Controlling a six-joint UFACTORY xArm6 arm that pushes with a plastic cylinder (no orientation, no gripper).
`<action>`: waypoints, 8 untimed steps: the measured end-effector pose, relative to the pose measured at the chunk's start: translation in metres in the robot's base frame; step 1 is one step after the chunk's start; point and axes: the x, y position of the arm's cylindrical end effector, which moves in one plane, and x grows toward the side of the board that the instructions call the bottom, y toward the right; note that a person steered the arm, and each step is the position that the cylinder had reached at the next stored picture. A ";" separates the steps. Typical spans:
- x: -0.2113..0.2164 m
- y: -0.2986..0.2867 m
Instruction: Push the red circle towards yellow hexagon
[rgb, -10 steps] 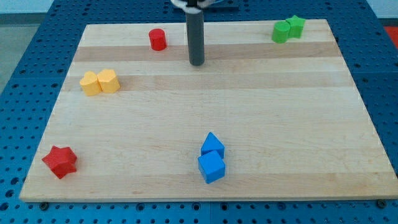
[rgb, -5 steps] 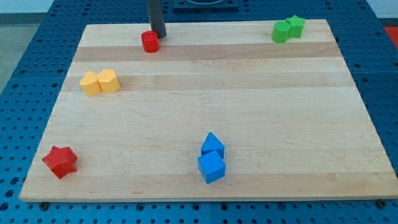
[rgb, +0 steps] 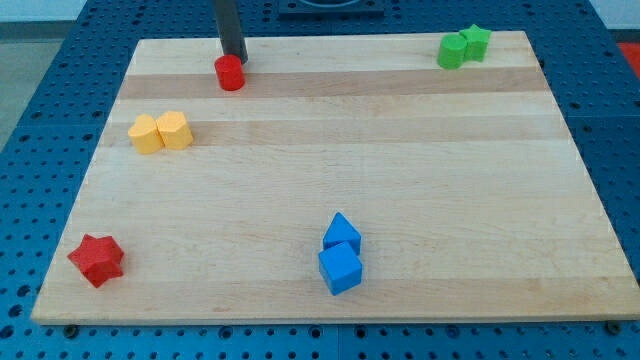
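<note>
The red circle (rgb: 230, 73) stands near the board's top edge, left of the middle. My tip (rgb: 235, 58) is right behind it, at its upper right side, touching it. Two yellow blocks sit side by side at the left: the left one (rgb: 146, 134) a heart and the right one (rgb: 175, 130) a hexagon. They lie below and left of the red circle, well apart from it.
A red star (rgb: 97, 260) lies at the bottom left corner. Two blue blocks (rgb: 341, 255) touch each other at the bottom middle. Two green blocks (rgb: 463, 46) sit together at the top right. The wooden board (rgb: 400, 180) lies on a blue pegboard.
My tip moved from the board's top middle to the left, came behind the red circle and pushed it left and slightly down. The other blocks have not moved.
</note>
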 end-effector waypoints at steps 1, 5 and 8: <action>0.005 0.000; 0.020 -0.014; 0.041 0.028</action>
